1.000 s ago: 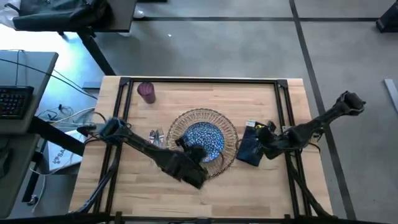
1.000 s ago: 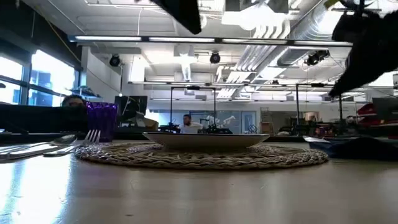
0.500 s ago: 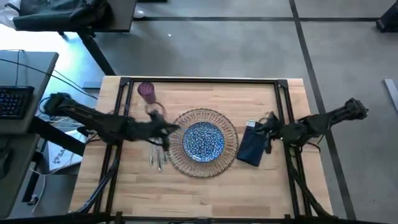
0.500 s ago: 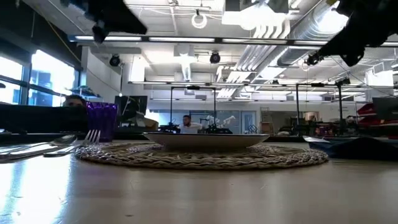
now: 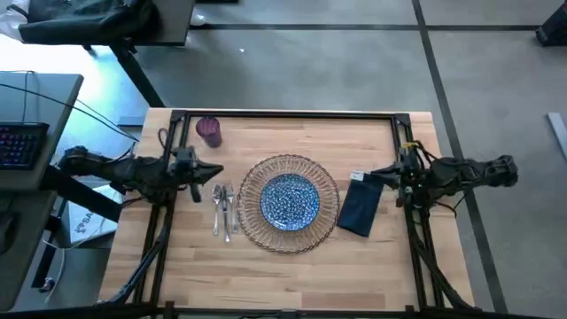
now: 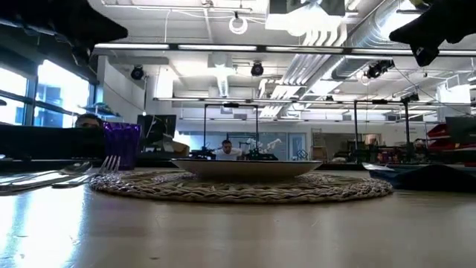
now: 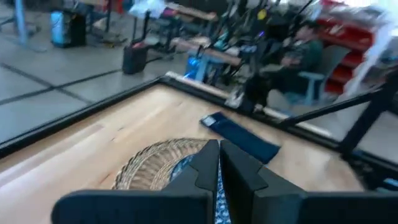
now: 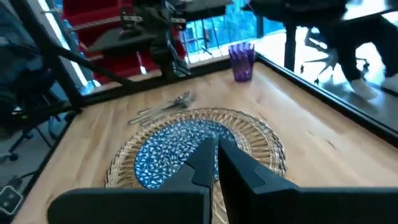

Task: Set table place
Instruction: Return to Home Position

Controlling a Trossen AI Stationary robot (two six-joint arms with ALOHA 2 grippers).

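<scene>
The blue-patterned plate (image 5: 291,200) sits in the middle of the woven charger (image 5: 330,220), which lies flat on the table. On the table left of the charger lie the fork, knife and spoon (image 5: 223,209) side by side. The navy napkin (image 5: 359,206) lies flat to the charger's right. My left gripper (image 5: 215,171) hangs shut above the table's left part, beyond the cutlery, and holds nothing. My right gripper (image 5: 372,175) hangs shut near the napkin's far end, also with nothing in it. Both arms are raised well clear of the table in the low view.
A small purple cup (image 5: 209,131) stands at the far left of the table. A black frame rail (image 5: 283,113) runs around the tabletop. Bare wood stretches along the near edge (image 5: 283,279). Desks and people show in the room beyond.
My left arm has swung from over the plate's near side back toward the table's left edge. My right gripper has drawn back off the napkin toward the right edge, and its arm has straightened. The plate, charger and napkin have stayed put.
</scene>
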